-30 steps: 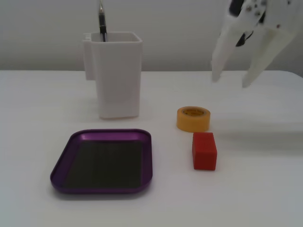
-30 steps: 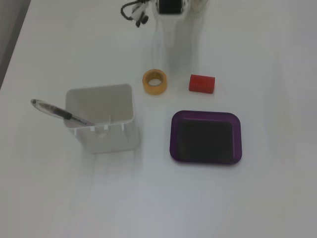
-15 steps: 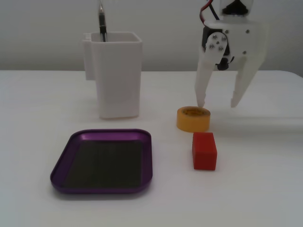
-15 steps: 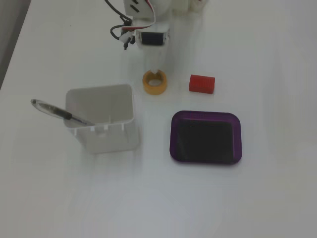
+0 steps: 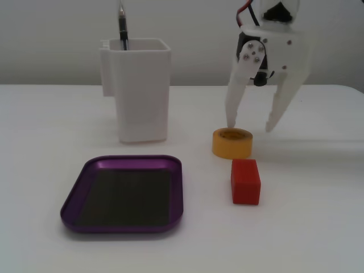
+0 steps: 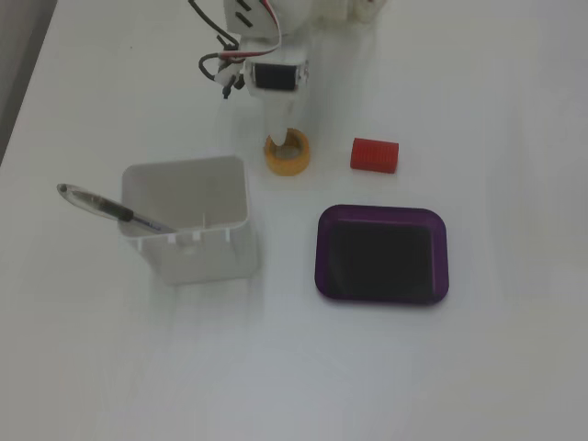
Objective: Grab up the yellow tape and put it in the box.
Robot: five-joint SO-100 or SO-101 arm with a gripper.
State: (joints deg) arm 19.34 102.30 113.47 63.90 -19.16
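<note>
The gripper [image 5: 248,126] is seen above the tape [image 5: 232,143] with its jaws part open and nothing held between them. In the low fixed view one fingertip [image 5: 231,121] hangs just over the roll's top rim, over the hollow centre or its far edge; the other fingertip [image 5: 268,126] is off to the right of the roll, above bare table. Whether the lower tip touches the tape cannot be told. In the high fixed view the gripper [image 6: 281,134] covers a bit of the far side of the tape [image 6: 288,158], and most of the ring is left showing.

The tape lies flat on the white table [image 5: 318,227]. In the low view a red block [image 5: 245,181] stands just in front of it, near but apart, with a thin strip of table between. The box [image 5: 123,194] lies to the left of the block, well apart from the tape, its purple rim low and its dark bottom bare. A tall white container [image 5: 140,88] stands behind the box, with a pen [image 5: 121,26] leaning out of it. Open table is seen between the tape and the container, and a clear lane between the tape and the near corner of the box [image 6: 382,254].
</note>
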